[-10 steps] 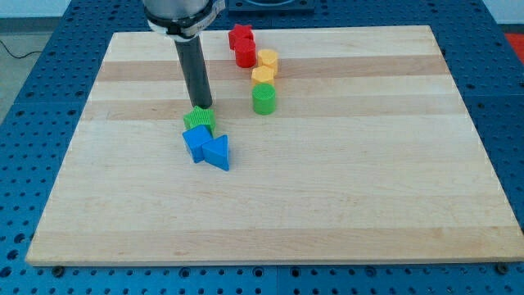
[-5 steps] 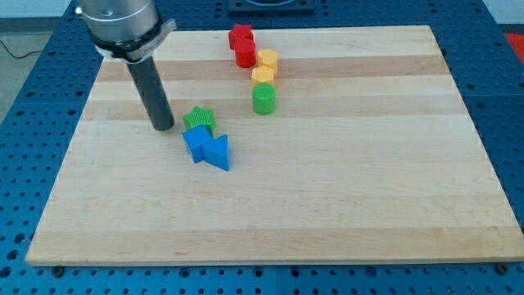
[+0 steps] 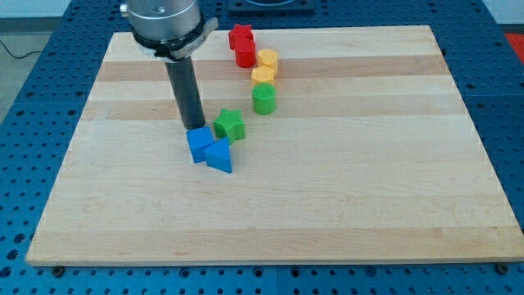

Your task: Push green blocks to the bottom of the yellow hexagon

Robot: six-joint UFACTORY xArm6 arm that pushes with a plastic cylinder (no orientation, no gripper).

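My tip [image 3: 193, 127] stands just above the blue cube [image 3: 198, 145], left of the green star [image 3: 230, 125]. The green star lies apart from the tip, lower left of the green cylinder [image 3: 264, 99]. The green cylinder sits directly below the yellow hexagon [image 3: 262, 76], touching or nearly touching it. A yellow cylinder [image 3: 268, 60] sits above the hexagon.
A blue triangle [image 3: 219, 155] touches the blue cube's right side. A red star [image 3: 239, 36] and a red cylinder [image 3: 245, 53] stand at the view's top, left of the yellow blocks. The wooden board [image 3: 368, 164] lies on a blue perforated table.
My tip swung left around the green star, then came back right and pushed the star to the right, away from the blue cube. The blue blocks shifted slightly.
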